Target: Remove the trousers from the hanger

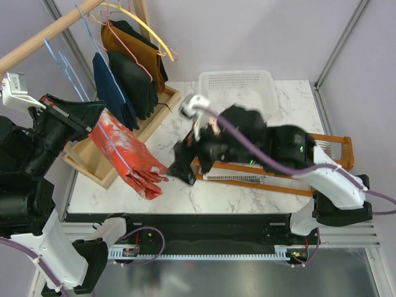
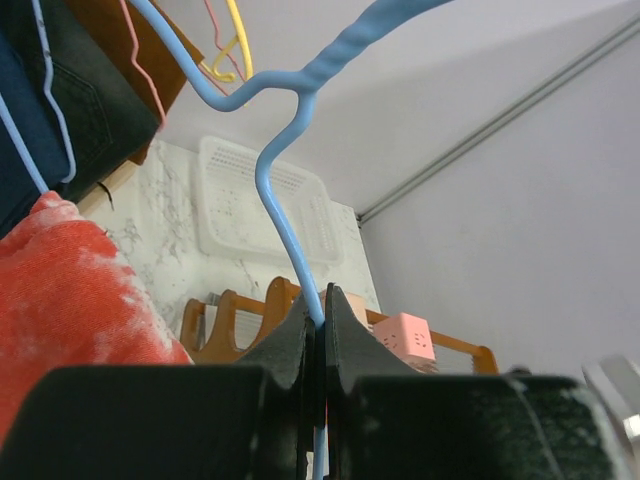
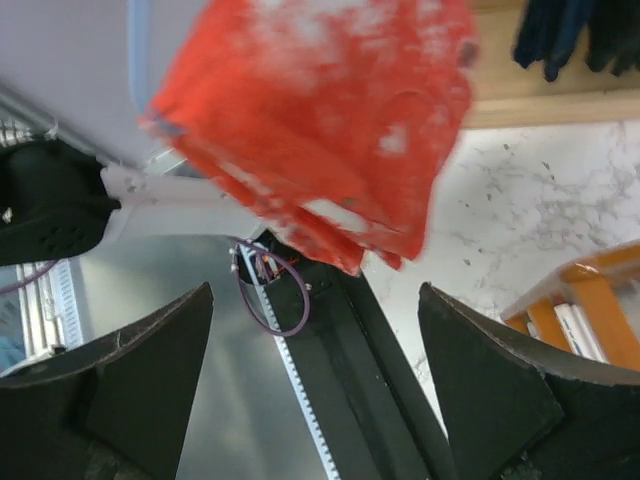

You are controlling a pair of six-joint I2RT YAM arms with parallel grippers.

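The red, white-speckled trousers (image 1: 127,154) hang folded over the thin light-blue hanger (image 1: 115,146), above the table's left side. My left gripper (image 1: 86,116) is shut on the hanger's wire; in the left wrist view the pads (image 2: 345,325) pinch one blue side arm below the twisted stem, with the trousers (image 2: 70,290) at lower left. My right gripper (image 1: 183,166) is open and empty, just right of the trousers' lower end. In the right wrist view its jaws stand wide apart (image 3: 315,400) with the trousers (image 3: 320,110) ahead, not touched.
A wooden rod (image 1: 43,43) at back left carries navy trousers (image 1: 114,93), black (image 1: 136,80) and brown (image 1: 148,52) garments, and a yellow hanger (image 1: 148,31). A wooden crate (image 1: 93,162) lies beneath. A white basket (image 1: 238,86) stands at the back, an orange wooden rack (image 1: 328,148) at right.
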